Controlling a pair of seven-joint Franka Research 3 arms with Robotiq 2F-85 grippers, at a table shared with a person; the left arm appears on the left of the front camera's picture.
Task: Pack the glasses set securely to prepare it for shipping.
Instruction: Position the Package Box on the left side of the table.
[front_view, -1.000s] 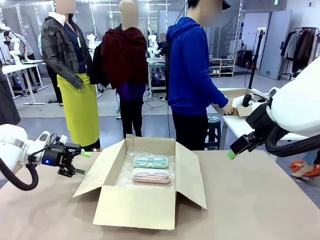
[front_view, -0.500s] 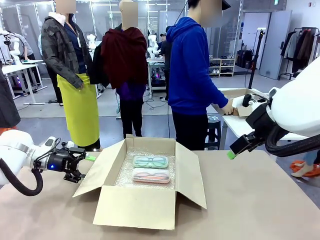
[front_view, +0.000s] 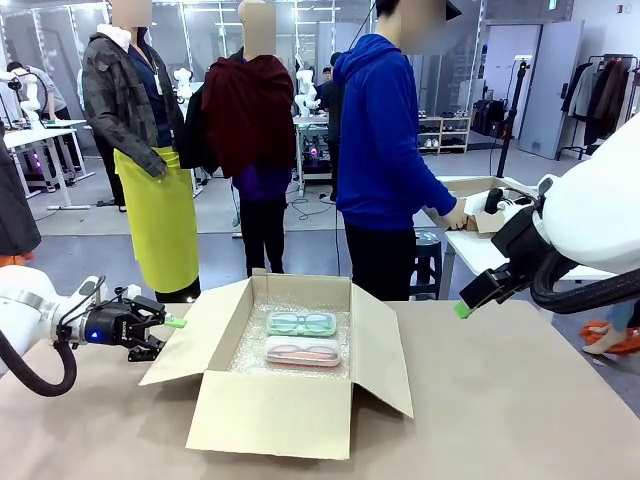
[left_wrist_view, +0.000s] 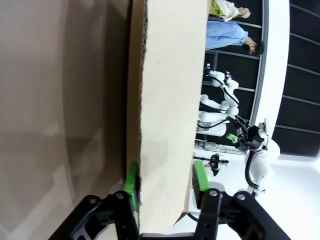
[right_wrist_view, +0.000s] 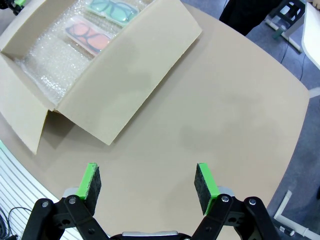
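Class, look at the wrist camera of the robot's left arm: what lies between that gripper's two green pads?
In the left wrist view, the left flap of the cardboard box stands edge-on between the left gripper's green pads.

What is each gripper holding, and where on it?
Left gripper straddles the cardboard box's left flap at its edge; a firm grip cannot be told. Right gripper holds nothing.

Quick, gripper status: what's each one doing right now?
Left gripper: closing around the box's left flap, a pad on each side; firm grip cannot be told.
Right gripper: open, empty, above the table.
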